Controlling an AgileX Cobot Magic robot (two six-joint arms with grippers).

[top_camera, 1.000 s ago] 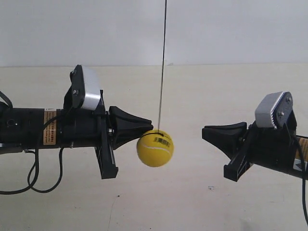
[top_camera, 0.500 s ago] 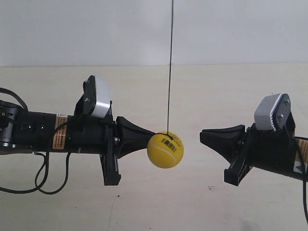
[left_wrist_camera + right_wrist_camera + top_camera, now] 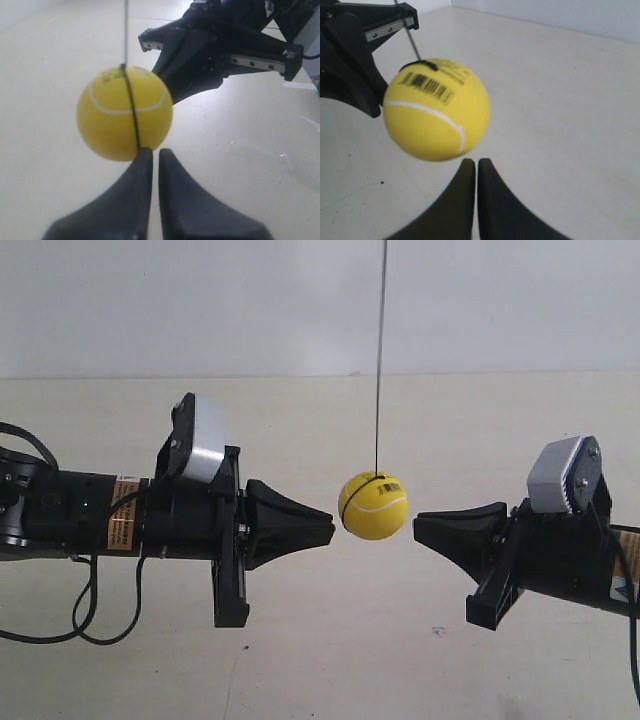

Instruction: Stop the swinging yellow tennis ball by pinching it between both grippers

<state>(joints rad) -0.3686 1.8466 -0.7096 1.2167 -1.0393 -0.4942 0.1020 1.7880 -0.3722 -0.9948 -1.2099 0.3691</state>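
Tennis ball [image 3: 373, 506], round, bright yellow, white-seamed

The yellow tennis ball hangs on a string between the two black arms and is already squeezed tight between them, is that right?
Not squeezed. In the exterior view the yellow tennis ball hangs free on its string: a clear gap separates it from the gripper at the exterior view's left.

You have soft, even light with only faint shadows; the bright yellow tennis ball [image 3: 107, 125] looks slightly blurred in both wrist views; the exterior view is sharper.
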